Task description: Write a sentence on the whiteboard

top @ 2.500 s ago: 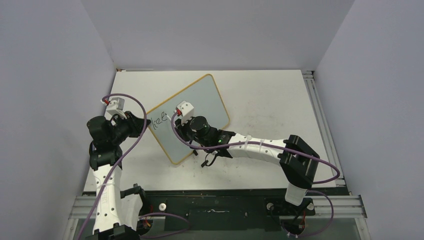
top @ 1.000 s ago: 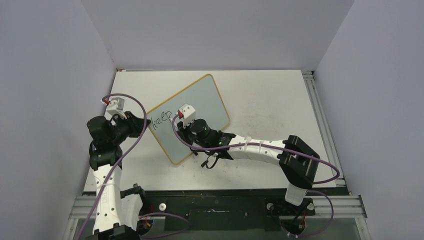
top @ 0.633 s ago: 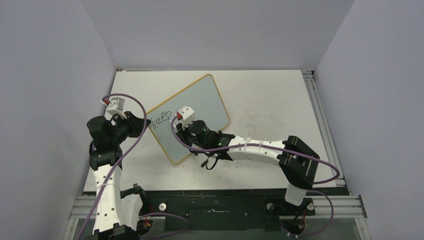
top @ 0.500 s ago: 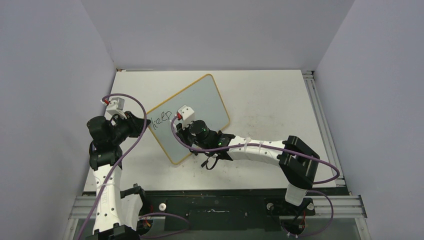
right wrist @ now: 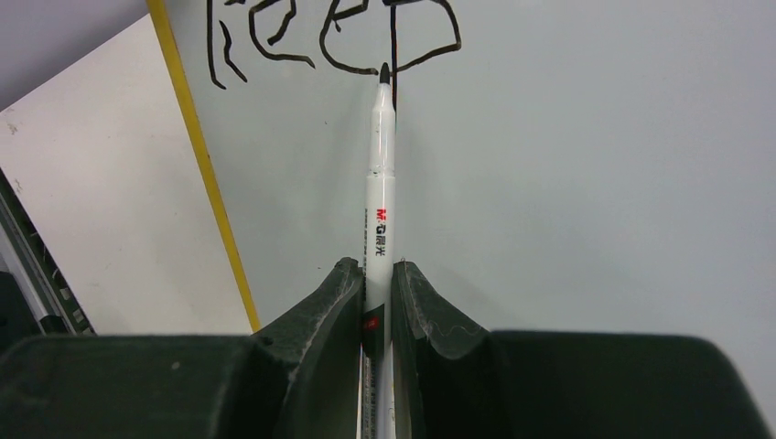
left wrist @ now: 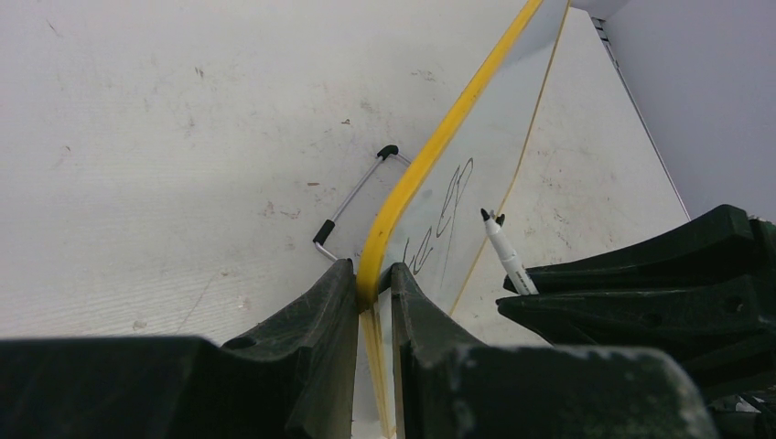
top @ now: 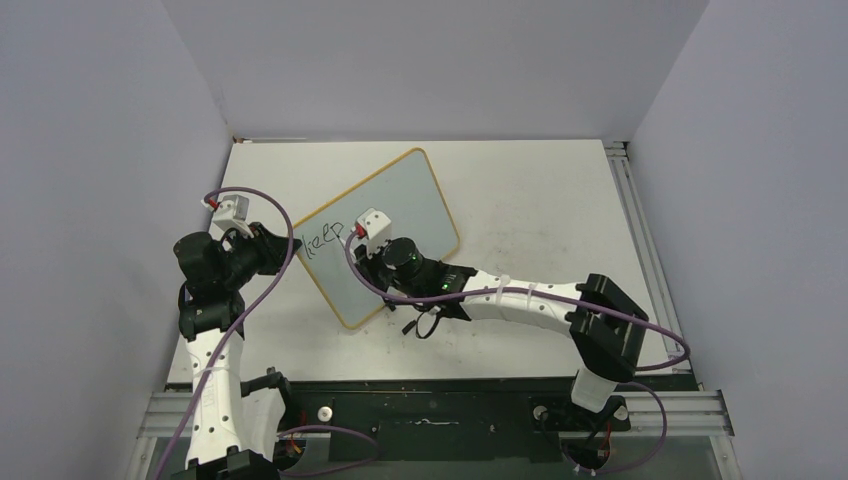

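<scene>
Right tool clamped on marker, tip at "p" of sentence, only "keep" written. Left tool, jaws narrow, pinching yellow rim of whiteboard; board askew on tabletop, left of centre.

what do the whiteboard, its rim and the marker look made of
The whiteboard: smooth, faintly glossy coated panel, maybe melamine; the letters sit crisp on it. The rim: yellow, even sheen, probably plastic edging. The marker: glossy white plastic barrel, printed logo, dark felt-like tip.
</scene>
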You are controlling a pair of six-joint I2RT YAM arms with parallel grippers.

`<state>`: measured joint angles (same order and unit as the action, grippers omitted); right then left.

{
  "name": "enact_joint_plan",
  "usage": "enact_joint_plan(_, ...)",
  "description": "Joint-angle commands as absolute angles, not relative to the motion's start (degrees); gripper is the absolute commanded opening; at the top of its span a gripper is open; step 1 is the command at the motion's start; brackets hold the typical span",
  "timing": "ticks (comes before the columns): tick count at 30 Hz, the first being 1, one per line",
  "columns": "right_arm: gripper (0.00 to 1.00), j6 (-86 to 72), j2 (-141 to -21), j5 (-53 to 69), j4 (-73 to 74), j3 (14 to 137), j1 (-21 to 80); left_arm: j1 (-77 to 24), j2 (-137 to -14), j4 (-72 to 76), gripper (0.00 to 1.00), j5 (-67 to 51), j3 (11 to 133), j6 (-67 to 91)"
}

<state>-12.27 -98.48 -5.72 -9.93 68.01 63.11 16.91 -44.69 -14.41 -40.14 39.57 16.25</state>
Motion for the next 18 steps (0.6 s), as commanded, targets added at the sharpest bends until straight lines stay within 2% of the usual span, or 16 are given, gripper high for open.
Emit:
enact_joint_plan(1,0.05,-11.0,-92.6,-5.3,-9.8,68.9,62.8,16.8,-44.3,-14.6,0.00,-38.8,41.6,14.7)
enact_joint_plan(18,0.05,-10.0,-94.9,-2.7,-7.6,68.8,56.9,17.1,-44.5,-14.9,0.00,-38.6,41.6,14.4)
